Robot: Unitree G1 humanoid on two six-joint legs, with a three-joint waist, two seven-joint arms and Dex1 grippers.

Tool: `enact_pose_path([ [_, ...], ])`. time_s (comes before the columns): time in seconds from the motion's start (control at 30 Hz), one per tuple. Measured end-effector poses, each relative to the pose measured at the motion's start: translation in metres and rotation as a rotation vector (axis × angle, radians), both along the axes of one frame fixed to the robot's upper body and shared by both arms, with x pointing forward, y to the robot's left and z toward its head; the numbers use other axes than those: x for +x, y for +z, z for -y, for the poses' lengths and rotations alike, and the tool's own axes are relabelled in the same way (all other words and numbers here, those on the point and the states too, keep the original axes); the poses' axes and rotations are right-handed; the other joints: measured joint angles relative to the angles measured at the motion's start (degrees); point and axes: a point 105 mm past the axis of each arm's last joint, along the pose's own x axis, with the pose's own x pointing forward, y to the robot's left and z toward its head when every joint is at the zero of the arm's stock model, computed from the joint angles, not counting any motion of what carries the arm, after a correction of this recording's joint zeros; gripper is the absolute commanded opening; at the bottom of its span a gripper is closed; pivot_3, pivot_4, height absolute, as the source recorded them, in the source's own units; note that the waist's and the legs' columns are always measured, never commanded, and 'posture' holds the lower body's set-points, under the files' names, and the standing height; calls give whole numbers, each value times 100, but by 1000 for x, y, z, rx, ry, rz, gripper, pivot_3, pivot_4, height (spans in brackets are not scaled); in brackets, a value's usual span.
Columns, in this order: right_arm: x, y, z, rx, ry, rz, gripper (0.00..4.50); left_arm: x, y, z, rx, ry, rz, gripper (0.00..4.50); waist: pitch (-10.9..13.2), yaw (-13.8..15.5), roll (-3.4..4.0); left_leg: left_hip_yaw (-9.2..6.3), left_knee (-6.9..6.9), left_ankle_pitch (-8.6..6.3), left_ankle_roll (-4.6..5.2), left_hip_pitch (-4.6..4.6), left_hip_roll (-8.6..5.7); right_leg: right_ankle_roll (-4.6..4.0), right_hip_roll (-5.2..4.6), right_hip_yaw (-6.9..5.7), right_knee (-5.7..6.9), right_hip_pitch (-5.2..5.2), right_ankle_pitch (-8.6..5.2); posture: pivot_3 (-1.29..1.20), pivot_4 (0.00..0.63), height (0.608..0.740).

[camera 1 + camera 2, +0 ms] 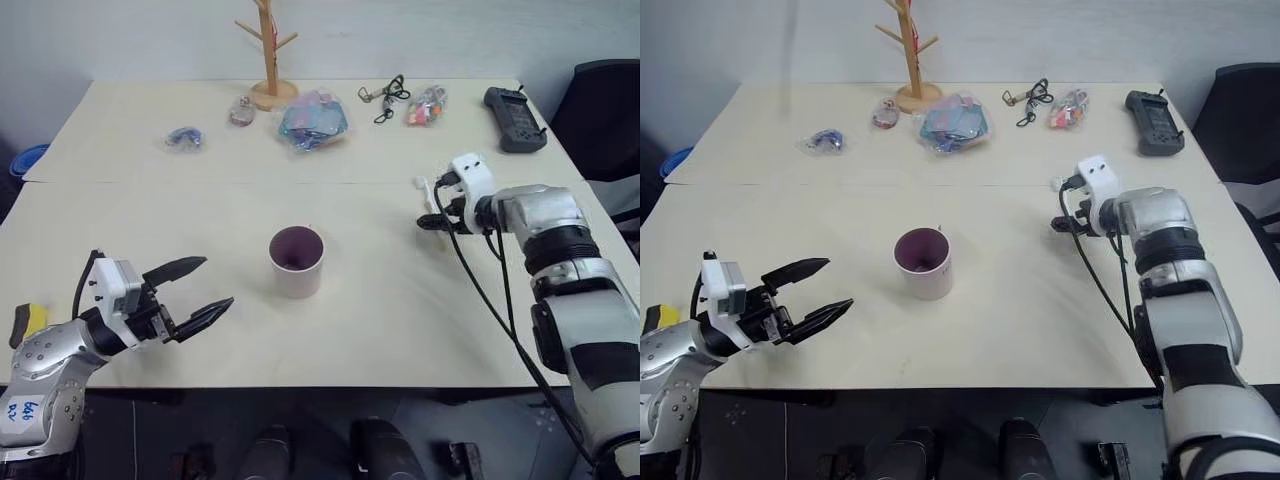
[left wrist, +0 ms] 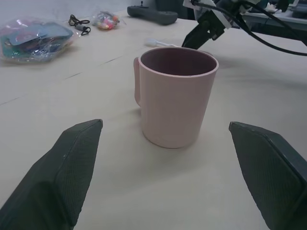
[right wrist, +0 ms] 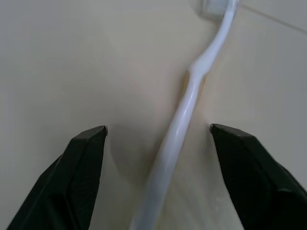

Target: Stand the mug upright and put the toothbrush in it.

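The mug (image 1: 297,261) stands upright mid-tabletop (image 1: 380,320), its opening facing up. The left gripper (image 1: 195,292) is held level, aimed at the mug from the robot's left, fingers wide apart and empty. The right gripper (image 3: 158,143) tilts down over the toothbrush (image 3: 184,115) lying flat on the tabletop, fingers (image 3: 81,167) apart on either side of its handle, not clamped.
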Motion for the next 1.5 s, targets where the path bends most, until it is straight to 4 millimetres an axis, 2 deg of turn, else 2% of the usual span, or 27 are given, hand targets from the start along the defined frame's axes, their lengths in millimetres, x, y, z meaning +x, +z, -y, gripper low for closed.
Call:
enact_pose_path([
  [0.13, 0, 0, 3, -3, 17, -13, 1191, -2, 2, 3, 7, -10, 10, 4500, 0, -17, 0, 2, -4, 0, -1, 1, 6, 0, 4, -1, 0, -3, 0, 0, 150, 740],
  [0.23, -2, 0, 1, 57, 38, -17, 182, -3, 2, 3, 7, -9, 10, 4500, 0, -24, 1, 3, -4, 0, -1, 1, 7, 0, 5, 0, 2, -3, 0, 0, 150, 740],
  [0.3, -3, 5, -7, 148, 94, 5, 157, -3, 1, 3, 4, -8, 10, 4500, 1, -24, 1, 4, -3, 0, -1, 1, 7, 0, 6, 0, 2, -3, 0, 0, 150, 740],
  [0.4, -7, 25, -27, 335, 259, 115, 157, -3, 1, 3, -5, -6, 13, 4500, 1, -19, 1, 4, -1, 0, -1, 1, 8, 0, 7, -1, 4, -2, 0, 0, 150, 740],
  [0.47, -17, 54, -57, 544, 460, 271, 157, -3, 1, 3, -10, -1, 14, 4500, 2, -39, 3, 8, -2, 0, -2, 2, 11, 2, 11, -4, 13, -2, 1, 0, 150, 740],
  [0.57, -50, 105, -114, 855, 728, 548, 157, 1, 1, -3, -26, 23, 8, 4500, 1, -97, 5, 3, -1, -5, -13, 6, 29, 2, 18, -10, 43, -5, 1, 0, 150, 740],
  [0.6, -65, 114, -133, 910, 798, 614, 157, 2, -1, -5, -32, 32, 0, 4500, 1, -106, 6, -4, -3, -4, -16, 7, 31, 1, 18, -17, 46, -7, 1, 0, 150, 740],
  [0.67, -90, 115, -162, 974, 883, 683, 157, 2, -6, -9, -44, 46, -20, 4500, 1, -107, 6, -8, -1, -5, -19, 7, 29, 1, 15, -23, 49, -7, 1, 0, 150, 740],
  [0.73, -104, 102, -180, 1008, 901, 693, 157, 3, -10, -11, -54, 57, -38, 4500, 1, -72, 6, -9, 6, -5, -18, 2, 16, 1, 7, -20, 49, -7, 1, 0, 150, 740],
  [0.87, -114, 70, -204, 979, 871, 698, 157, 1, -13, -12, -55, 65, -50, 4500, 1, -1, 5, -8, 19, -3, -14, 3, 5, 1, 2, -12, 49, -5, 1, 0, 150, 740],
  [0.93, -116, 60, -209, 955, 866, 712, 157, 2, -13, -13, -55, 70, -49, 4500, 1, -8, 5, -8, 19, -3, -14, 7, 6, 1, 4, -11, 48, -6, 1, 0, 150, 740],
  [1.0, -115, 46, -212, 945, 860, 704, 877, 2, -13, -13, -60, 78, -48, 4500, 1, -23, 5, -6, 14, -3, -14, 12, 8, 1, 6, -10, 54, -6, 1, 0, 150, 740],
  [1.1, -106, 25, -215, 901, 833, 704, 1635, 2, -14, -13, -67, 88, -47, 4500, 0, -40, 3, -4, 12, -3, -14, 16, 9, 1, 7, -9, 57, -5, 1, 0, 150, 740],
  [1.13, -104, 19, -215, 882, 828, 710, 2030, 1, -14, -12, -69, 89, -46, 4500, 0, -47, 3, -4, 10, -3, -14, 14, 10, 1, 8, -9, 58, -9, 0, 0, 150, 740],
  [1.3, -110, 22, -208, 810, 921, 749, 3692, -2, -12, -9, -61, 80, -38, 4500, 0, -55, 4, -3, 7, -3, -15, 10, 13, 1, 7, -9, 56, -13, 0, 0, 150, 740],
  [1.37, -116, 27, -190, 742, 966, 764, 4340, -3, -14, -10, -60, 85, -44, 4500, 0, -15, 4, -4, 10, -3, -15, 8, 12, 0, 5, -10, 53, -11, 0, 0, 150, 740],
  [1.5, -126, 29, -148, 642, 978, 708, 4427, -5, -14, -16, -28, 100, -47, 4500, 0, 23, 3, -7, 12, -4, -14, 5, 9, 0, 2, -11, 29, -7, 0, 0, 150, 740],
])
